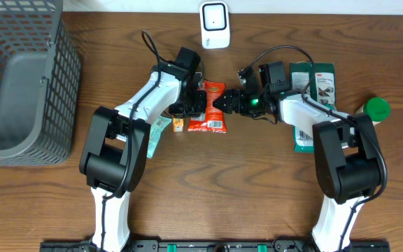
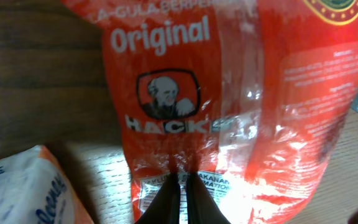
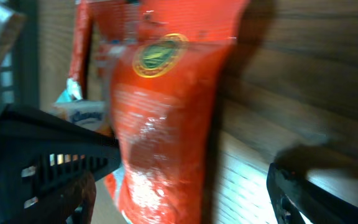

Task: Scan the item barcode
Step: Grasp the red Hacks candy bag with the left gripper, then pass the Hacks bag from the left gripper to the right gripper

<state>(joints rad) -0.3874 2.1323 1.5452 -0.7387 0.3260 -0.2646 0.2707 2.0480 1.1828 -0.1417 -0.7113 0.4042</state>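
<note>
The item is a red "Hacks Original" candy bag (image 1: 208,112), lying mid-table between both arms. In the left wrist view the bag (image 2: 229,93) fills the frame, and my left gripper (image 2: 180,180) is shut at its printed left side. In the overhead view the left gripper (image 1: 199,105) sits at the bag's left side. My right gripper (image 1: 220,103) stands open at the bag's right edge. In the right wrist view the bag (image 3: 166,112) lies between its widely spread fingers (image 3: 48,168). The white scanner (image 1: 214,24) stands at the table's far edge. A barcode shows on the bag's lower end in the overhead view.
A grey wire basket (image 1: 19,84) fills the left end of the table. A tissue pack (image 1: 158,131) and a small orange packet (image 1: 178,124) lie left of the bag. Green packets (image 1: 313,78) and a green-capped bottle (image 1: 377,108) lie on the right.
</note>
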